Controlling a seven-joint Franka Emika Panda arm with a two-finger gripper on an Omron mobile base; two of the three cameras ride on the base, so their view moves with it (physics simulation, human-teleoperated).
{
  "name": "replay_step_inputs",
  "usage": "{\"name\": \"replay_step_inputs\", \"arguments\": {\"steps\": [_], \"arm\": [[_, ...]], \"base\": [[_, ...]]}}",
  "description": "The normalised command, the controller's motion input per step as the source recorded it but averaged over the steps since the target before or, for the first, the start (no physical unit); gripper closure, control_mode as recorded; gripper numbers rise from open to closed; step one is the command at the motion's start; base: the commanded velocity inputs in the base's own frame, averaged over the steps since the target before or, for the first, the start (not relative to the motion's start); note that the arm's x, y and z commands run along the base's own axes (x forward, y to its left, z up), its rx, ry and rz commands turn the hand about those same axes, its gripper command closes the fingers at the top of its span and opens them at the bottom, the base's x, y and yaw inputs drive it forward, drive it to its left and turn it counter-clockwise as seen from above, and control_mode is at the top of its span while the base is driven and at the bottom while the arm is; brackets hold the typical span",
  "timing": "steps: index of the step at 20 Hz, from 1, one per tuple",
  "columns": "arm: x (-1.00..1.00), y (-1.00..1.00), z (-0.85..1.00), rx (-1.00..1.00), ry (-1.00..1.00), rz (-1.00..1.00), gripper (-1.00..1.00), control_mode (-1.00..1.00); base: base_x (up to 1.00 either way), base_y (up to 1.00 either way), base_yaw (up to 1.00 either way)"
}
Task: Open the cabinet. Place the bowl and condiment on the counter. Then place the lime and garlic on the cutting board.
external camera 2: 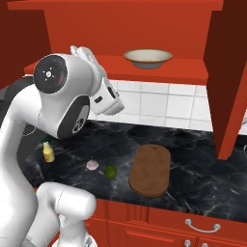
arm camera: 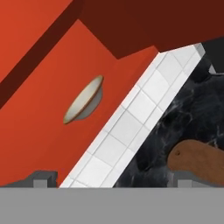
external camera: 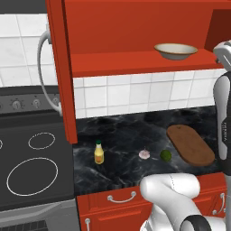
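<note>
On the red inner shelf of the open red wall cabinet (external camera: 135, 63), the wide shallow beige-cream bowl (external camera: 176, 51) is sitting upright, and I'm seeing it ahead of the gripper (arm camera: 111, 179) in hand view, well apart from the tips; jaws are standing wide, gripping nothing. Below, on the glossy black marble-look counter (external camera: 126, 135), the small yellow bottle w/ green cap (external camera: 99, 152), pale pinkish garlic bulb (external camera: 144, 154) & dark green lime (external camera: 165, 155) are lying in a row, lime just beside the brown wooden cutting board (external camera: 190, 144). White tile is backing the counter; grey stovetop (external camera: 31, 167) is lying to the left.
</note>
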Motion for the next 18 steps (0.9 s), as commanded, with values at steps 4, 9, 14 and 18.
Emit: {"name": "replay_step_inputs", "arguments": {"steps": [4,9,14,18], "arm": [[0.23,0.0,0.0,0.0,-0.1,0.0,-1.0,-1.0],[0.18,0.0,0.03,0.0,-0.06,0.0,-1.0,-1.0],[0.18,-0.07,0.1,0.0,0.0,0.0,-1.0,-1.0],[0.11,-0.12,0.09,0.0,0.0,0.0,-1.0,-1.0]], "base": [[0.0,0.0,0.0],[0.0,0.0,0.0],[0.0,0.0,0.0],[0.0,0.0,0.0]]}}
